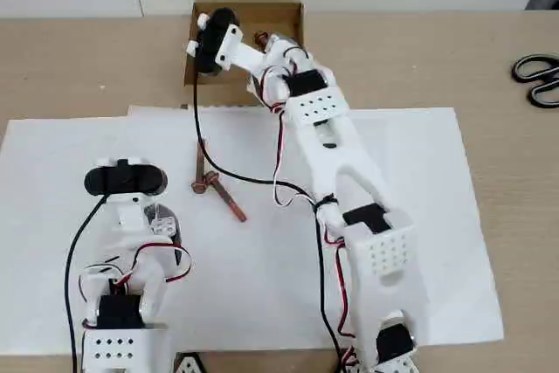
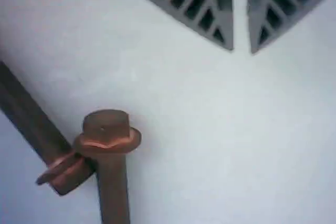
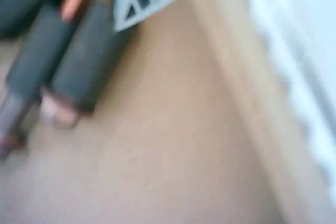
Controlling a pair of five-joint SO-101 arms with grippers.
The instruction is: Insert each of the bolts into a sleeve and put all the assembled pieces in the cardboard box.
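The left gripper (image 2: 241, 49) hovers over the white paper (image 1: 419, 172) at the near left, its fingers (image 2: 210, 9) drawn almost together on nothing, just beside two bare bolts (image 2: 107, 140) lying head to head near the sheet's middle. The right gripper (image 1: 264, 48) reaches into the cardboard box (image 1: 293, 13) at the table's (image 1: 87, 67) far edge, above sleeved bolts (image 3: 68, 51) on the box floor; whether its grip is open or closed cannot be told. Scissors (image 1: 537, 76) lie at the far right.
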